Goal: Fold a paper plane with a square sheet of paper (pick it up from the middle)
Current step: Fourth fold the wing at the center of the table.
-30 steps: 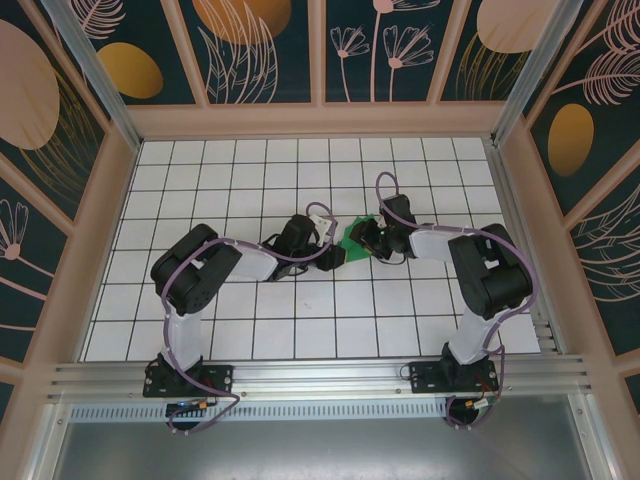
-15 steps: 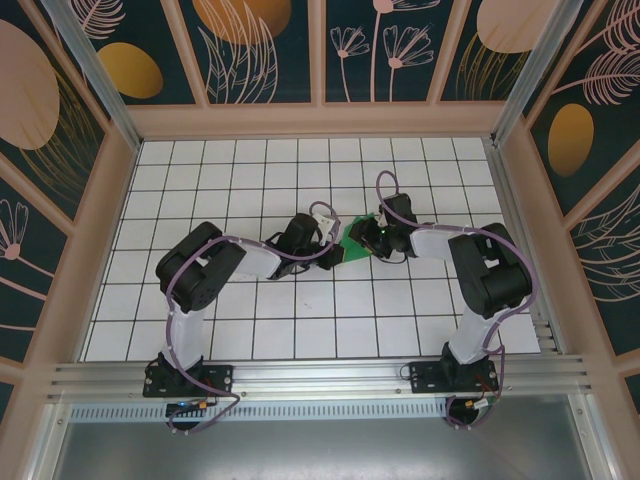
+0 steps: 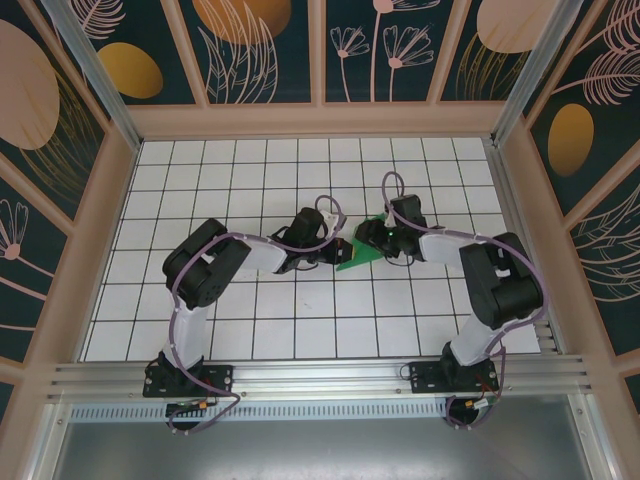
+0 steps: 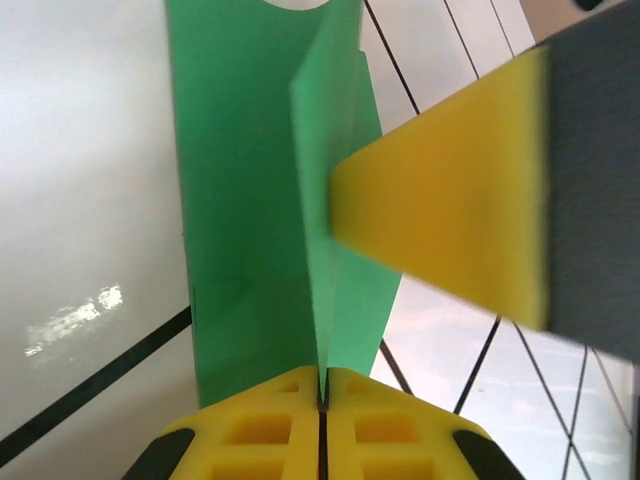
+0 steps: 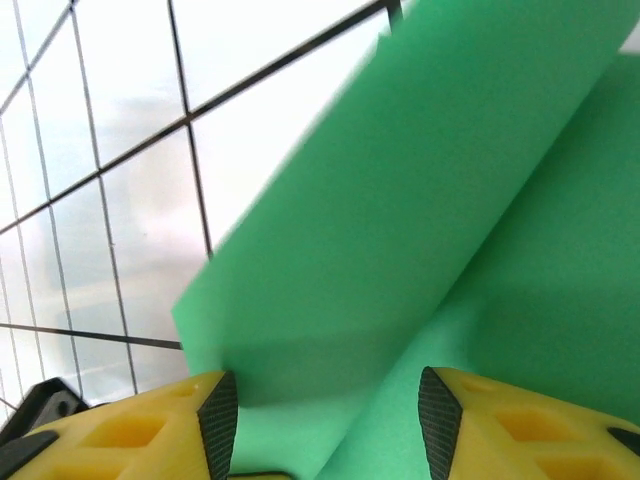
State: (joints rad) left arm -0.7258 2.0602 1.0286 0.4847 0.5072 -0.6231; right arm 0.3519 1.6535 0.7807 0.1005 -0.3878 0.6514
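The square sheet of paper [image 3: 355, 259], bright green and creased, lies on the white gridded bench [image 3: 250, 180] just to the 3 o'clock side of its middle, with both arms meeting over it. (photographer)

Who has hold of it? (desk)

The left end effector [image 3: 335, 252], at the sheet's 9 o'clock seen from above. Its wrist camera shows the left end effector [image 4: 322, 388] pressed closed on a raised fold of the paper [image 4: 250, 200]. That fold stands on edge and runs from 6 o'clock toward 12. (photographer)

And the other arm? (desk)

The right end effector [image 3: 366, 238] sits close over the sheet's 1 o'clock corner. One yellow finger [image 4: 450, 230] of it reaches in from 3 o'clock, its tip against the standing fold. In its own camera the right end effector [image 5: 325, 430] is spread wide, tips at 7 and 5 o'clock. Green paper [image 5: 450, 200] slopes between them toward 1 o'clock, with bench grid [image 5: 110, 130] at 10 o'clock. (photographer)
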